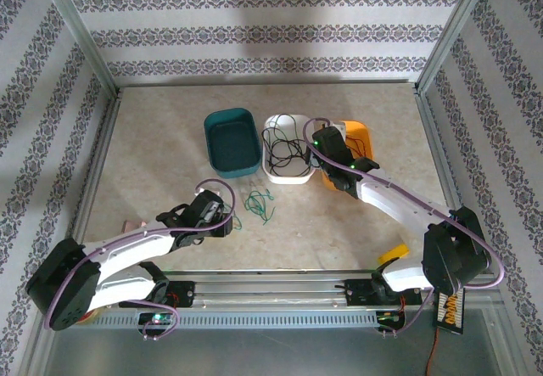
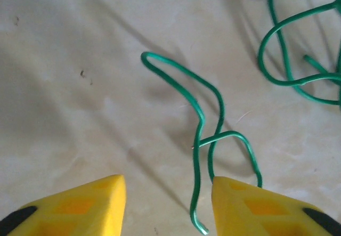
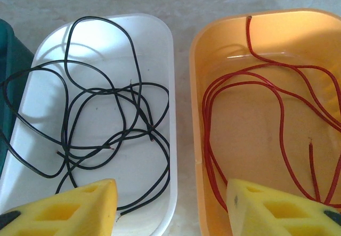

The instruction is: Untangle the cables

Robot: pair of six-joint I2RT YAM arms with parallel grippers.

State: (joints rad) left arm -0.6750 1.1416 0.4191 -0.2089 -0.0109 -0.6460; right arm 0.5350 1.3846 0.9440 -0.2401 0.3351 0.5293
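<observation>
Currently green cable [image 2: 195, 182] lies on the surface [image 1: 170, 138], near side of the white tray [image 3: 171, 87]; its loose end runs lengthwise inside the left pincer [image 2: 168, 180], jaws apart, unclamped. Right pincer [image 3: 171, 182], also apart, hovers over that tray's rim.

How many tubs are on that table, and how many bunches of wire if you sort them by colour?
Tubs: 3 (teal tub, white tub, orange tub)
Wire bunches: 3 (green wires loose on the table, black wires in the white tub, red wires in the orange tub)
Total: 6
</observation>
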